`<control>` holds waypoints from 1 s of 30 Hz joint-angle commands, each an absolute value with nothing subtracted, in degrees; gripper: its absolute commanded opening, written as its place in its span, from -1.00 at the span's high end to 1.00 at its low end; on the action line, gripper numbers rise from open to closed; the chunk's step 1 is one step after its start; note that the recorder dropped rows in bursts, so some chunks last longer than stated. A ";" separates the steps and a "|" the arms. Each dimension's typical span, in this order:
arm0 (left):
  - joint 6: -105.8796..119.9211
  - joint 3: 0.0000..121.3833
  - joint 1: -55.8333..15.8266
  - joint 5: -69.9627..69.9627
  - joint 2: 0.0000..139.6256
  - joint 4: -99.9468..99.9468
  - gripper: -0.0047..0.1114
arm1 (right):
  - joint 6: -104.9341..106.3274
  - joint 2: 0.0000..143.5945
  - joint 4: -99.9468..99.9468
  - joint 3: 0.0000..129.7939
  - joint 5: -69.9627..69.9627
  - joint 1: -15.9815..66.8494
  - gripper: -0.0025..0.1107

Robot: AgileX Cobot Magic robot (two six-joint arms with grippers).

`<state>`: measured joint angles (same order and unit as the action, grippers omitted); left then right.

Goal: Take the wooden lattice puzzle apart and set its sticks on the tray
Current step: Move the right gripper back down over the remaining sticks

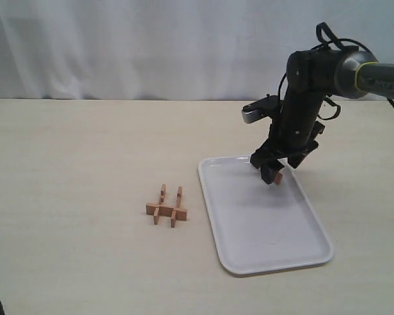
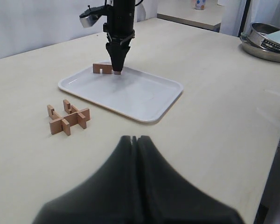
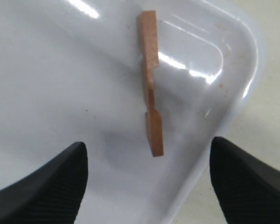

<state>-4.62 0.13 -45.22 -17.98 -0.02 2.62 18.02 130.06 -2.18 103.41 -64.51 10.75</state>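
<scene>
The wooden lattice puzzle [image 1: 166, 207] lies on the table left of the tray; two parallel sticks crossed by one show in it [image 2: 67, 119]. The white tray [image 1: 269, 243] sits at right. One stick [image 3: 150, 93] rests inside the tray [image 3: 60, 70] by a rounded corner, seen also in the left wrist view [image 2: 101, 68]. My right gripper [image 1: 272, 172] hangs just over that stick, open, its fingers [image 3: 60, 182] wide on either side and not touching it. My left gripper [image 2: 134, 138] is shut and empty, well back from the puzzle and out of the exterior view.
The tray [image 2: 144, 93] has bare floor beyond the stick. A metal bowl [image 2: 268, 42] stands at the table's far side in the left wrist view. A white curtain [image 1: 151, 46] backs the table.
</scene>
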 commanded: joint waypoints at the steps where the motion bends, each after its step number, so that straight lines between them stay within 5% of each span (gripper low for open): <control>1: -4.79 0.00 -45.38 -17.68 0.00 2.41 0.92 | 15.44 125.46 -0.89 103.29 -67.23 10.82 -0.27; 9: -4.79 0.00 -45.38 -17.68 0.00 2.41 0.92 | 17.57 123.47 15.04 103.18 -69.96 12.95 -0.06; 21: -4.79 0.00 -45.38 -17.68 0.00 2.41 0.92 | 32.57 124.00 1.96 103.18 -69.96 32.88 0.17; 30: -4.79 0.00 -45.38 -17.68 0.00 2.41 0.92 | 36.77 127.11 1.70 103.18 -69.96 35.29 0.17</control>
